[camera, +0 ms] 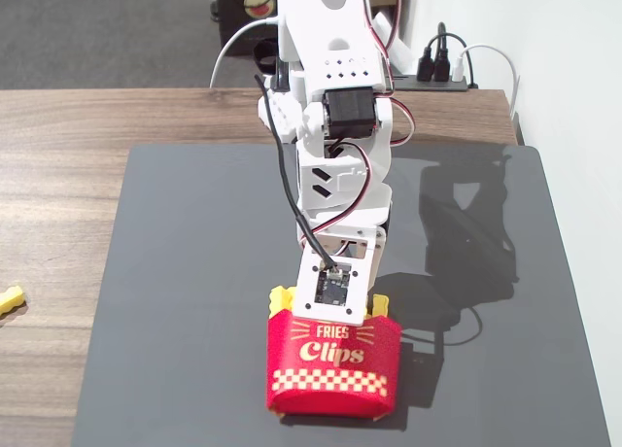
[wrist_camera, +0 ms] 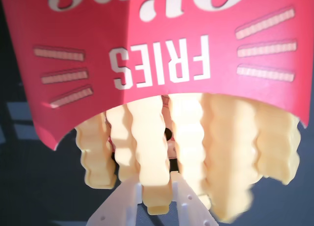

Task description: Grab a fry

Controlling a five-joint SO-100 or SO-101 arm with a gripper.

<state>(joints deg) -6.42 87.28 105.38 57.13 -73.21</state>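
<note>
The white two-finger gripper (wrist_camera: 156, 199) has its jaws narrowly parted around the tip of a long yellow crinkle-cut plastic fry (wrist_camera: 149, 152) (one of several) standing in the red "Fries Clips" carton (camera: 333, 364); the carton sits near the dark grey mat's (camera: 194, 272) front edge in the fixed view.

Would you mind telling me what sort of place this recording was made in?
Probably a home or office desk used as a robot workbench: a wooden tabletop with a dark mat, a power strip by the white wall, and a toy fries carton.

Fixed view: arm hides most fries behind carton (camera: 333, 365). Wrist view: carton cut off at top edge, fingers (wrist_camera: 128, 206) cropped at bottom, rightmost fries blurred.
</note>
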